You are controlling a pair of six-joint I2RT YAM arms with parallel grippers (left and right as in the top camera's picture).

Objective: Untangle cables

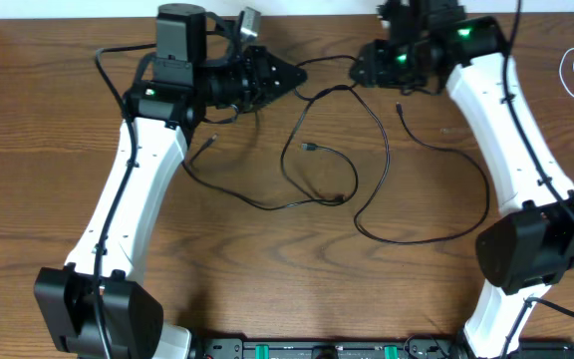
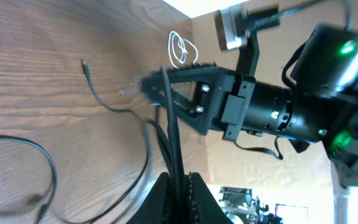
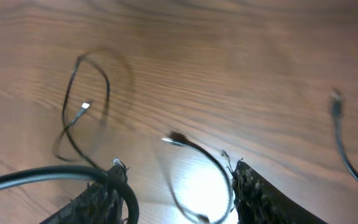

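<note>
Wood-grain table [image 1: 267,289] all across the overhead view, its far edge running against a pale wall just behind the left gripper [image 1: 292,76], and its left edge showing at the corner well out to that gripper's left.

Left gripper is clamped tight. On the wrist view its fingers [image 2: 163,199] pinch one black cord that rises straight up from between them. That cord runs across to the right gripper [image 1: 364,68], which sits just to the left gripper's right, tip facing tip, a small gap of wood between them.

Right gripper's jaws stand apart. Its fingers [image 3: 104,199] show a wide gap, and a black cord bends against the left-hand one in the picture; whether it is gripped, I cannot tell. A blurred thin cord with a plug lies on the wood under that gap.

The black cables [image 1: 387,150] sprawl in loose loops on the near side of the left gripper and to its right, plug ends lying free. The white cable [image 1: 564,70] is coiled far off to the right, by the table's edge.

Plenty of bare wood on the left gripper's near side, between the two white arms. A black bar [image 1: 317,351] at the near edge carries marks too small to read.
</note>
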